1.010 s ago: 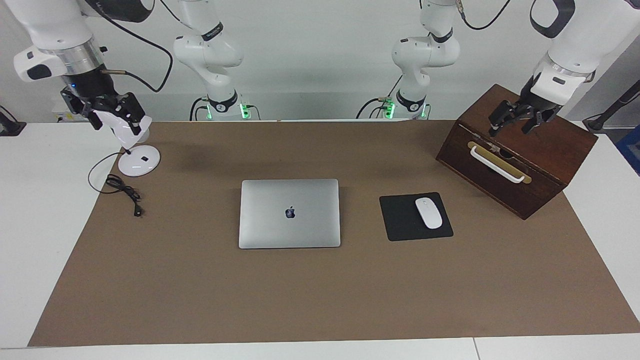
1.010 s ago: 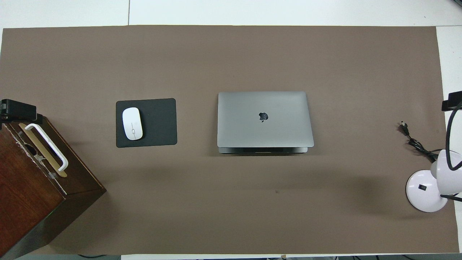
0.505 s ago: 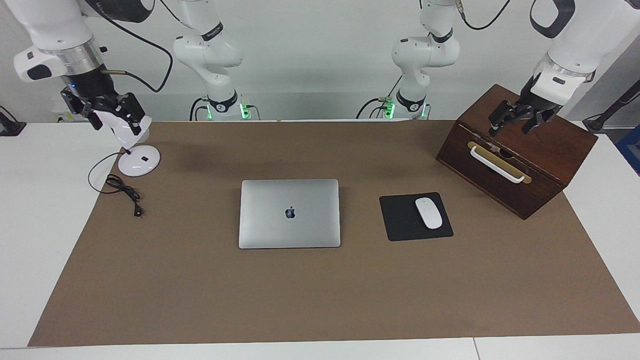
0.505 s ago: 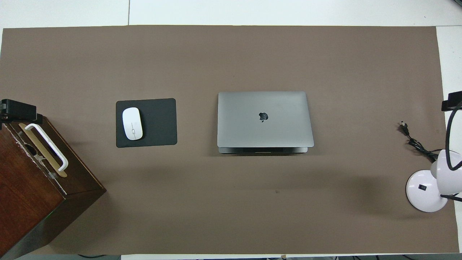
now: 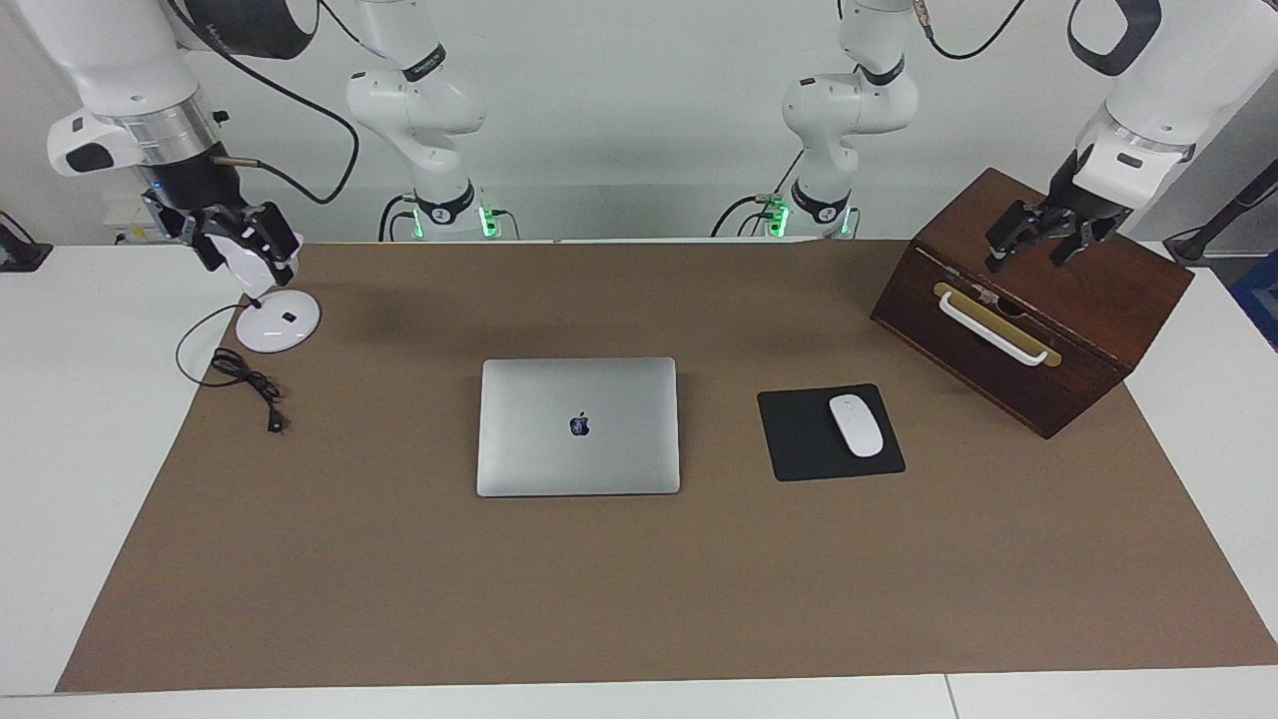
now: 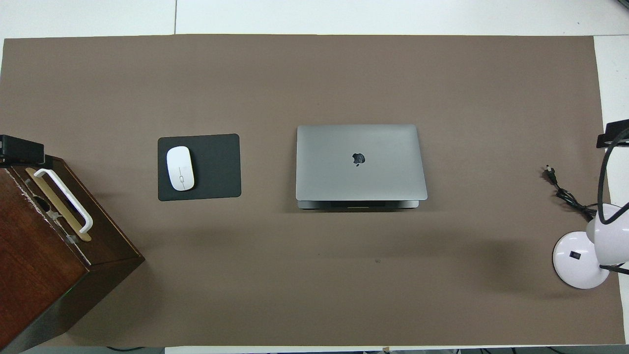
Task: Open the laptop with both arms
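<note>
The silver-grey laptop [image 5: 579, 426] lies closed and flat at the middle of the brown mat, apple logo up; it also shows in the overhead view [image 6: 361, 162]. My right gripper [image 5: 243, 248] hangs open and empty in the air over the desk lamp at the right arm's end of the table, well away from the laptop. Its tip shows in the overhead view [image 6: 612, 136]. My left gripper [image 5: 1033, 248] is open and empty over the top of the wooden box at the left arm's end, also well away from the laptop. Its tip shows in the overhead view [image 6: 19, 149].
A black mouse pad [image 5: 799, 439] with a white mouse [image 5: 857, 425] lies beside the laptop toward the left arm's end. A dark wooden box [image 5: 1098, 290] with a white handle stands there too. A white desk lamp [image 5: 278, 322] and its black cable [image 5: 245, 377] are at the right arm's end.
Both grippers have shifted slightly in the air: the right one turned and edged toward the table's middle, the left one drew a little outward over the box. The laptop has not moved.
</note>
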Controlling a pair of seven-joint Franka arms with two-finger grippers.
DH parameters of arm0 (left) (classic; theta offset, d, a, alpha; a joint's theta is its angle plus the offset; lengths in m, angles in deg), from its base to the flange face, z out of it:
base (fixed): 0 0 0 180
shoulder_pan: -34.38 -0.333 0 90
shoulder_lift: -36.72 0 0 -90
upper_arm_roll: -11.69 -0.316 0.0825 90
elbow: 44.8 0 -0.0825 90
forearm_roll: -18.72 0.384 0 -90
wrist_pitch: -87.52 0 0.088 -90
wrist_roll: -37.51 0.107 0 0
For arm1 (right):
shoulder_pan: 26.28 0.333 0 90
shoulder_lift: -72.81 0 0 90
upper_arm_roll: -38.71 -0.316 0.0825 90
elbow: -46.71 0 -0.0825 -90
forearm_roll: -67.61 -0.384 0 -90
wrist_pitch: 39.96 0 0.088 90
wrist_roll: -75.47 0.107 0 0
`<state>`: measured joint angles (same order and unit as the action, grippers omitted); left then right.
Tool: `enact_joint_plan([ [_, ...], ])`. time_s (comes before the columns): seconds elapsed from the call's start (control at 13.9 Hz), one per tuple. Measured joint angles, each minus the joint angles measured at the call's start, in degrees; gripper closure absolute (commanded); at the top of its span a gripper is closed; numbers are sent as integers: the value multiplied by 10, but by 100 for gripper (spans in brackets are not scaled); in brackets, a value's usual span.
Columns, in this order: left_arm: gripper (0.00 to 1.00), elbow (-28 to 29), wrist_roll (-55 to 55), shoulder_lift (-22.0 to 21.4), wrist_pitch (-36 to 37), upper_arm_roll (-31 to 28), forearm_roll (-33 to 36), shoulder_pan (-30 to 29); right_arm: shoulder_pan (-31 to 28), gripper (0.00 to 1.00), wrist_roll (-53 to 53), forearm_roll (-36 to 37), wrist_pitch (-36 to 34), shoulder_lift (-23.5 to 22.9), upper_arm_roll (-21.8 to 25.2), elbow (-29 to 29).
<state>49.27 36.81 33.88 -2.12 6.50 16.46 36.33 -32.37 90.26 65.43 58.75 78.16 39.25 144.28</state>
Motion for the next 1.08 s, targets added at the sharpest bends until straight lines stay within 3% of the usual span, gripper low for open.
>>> enact_joint_plan([
  [0.79,0,0,0,0,-5,1,0,0,15,0,385,-94,179,47,-6,104],
  [0.87,18,0,0,0,-5,1,0,0,17,0,407,-102,187,54,-7,109],
  [1.01,86,0,0,0,-6,1,0,0,21,0,433,-114,200,77,-7,126],
  [1.08,100,0,0,0,-7,1,0,0,22,0,443,-118,209,89,-7,139],
])
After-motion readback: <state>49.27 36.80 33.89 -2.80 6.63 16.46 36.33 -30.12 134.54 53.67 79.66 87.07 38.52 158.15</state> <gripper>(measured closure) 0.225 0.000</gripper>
